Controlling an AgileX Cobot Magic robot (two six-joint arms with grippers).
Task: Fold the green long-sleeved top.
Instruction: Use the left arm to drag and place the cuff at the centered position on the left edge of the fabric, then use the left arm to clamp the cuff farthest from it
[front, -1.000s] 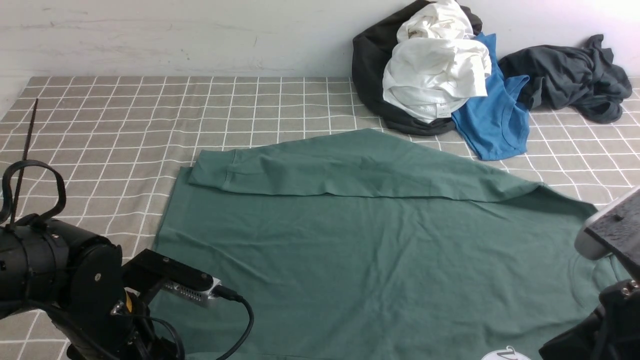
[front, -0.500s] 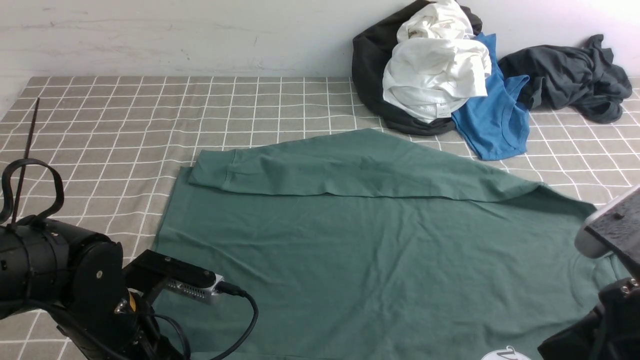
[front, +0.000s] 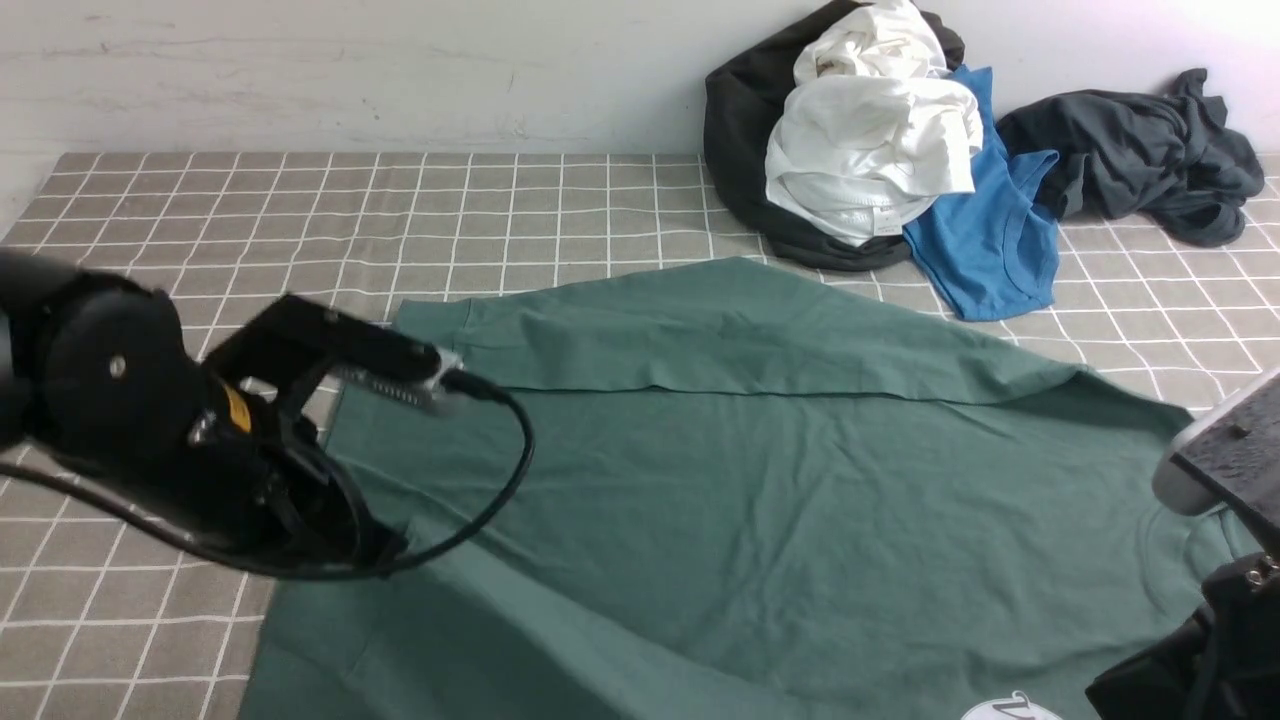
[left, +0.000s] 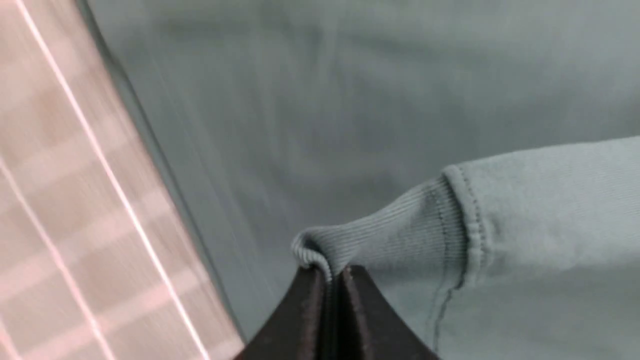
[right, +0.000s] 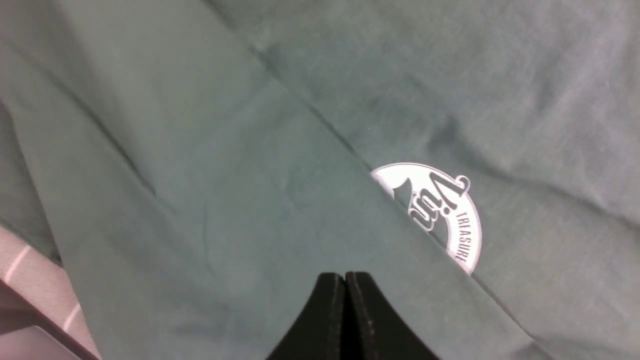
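wall (front: 300, 70): white; scuffed | cloth (front: 500, 200): taupe; white grid; spread flat

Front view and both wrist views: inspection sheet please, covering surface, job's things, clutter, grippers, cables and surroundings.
Surface: checked tablecloth, lying flat.
Job's things: green long-sleeved top spread out, far sleeve folded across the body; ribbed cuff of the near sleeve lifted.
Clutter: heap of black, white and blue garments and a charcoal garment, far right by the wall.
Grippers: left gripper shut on the ribbed cuff; right gripper shut, nothing seen held, over the top near its white logo.
Cables: black cable loops from the left wrist above the top.
Surroundings: white wall.
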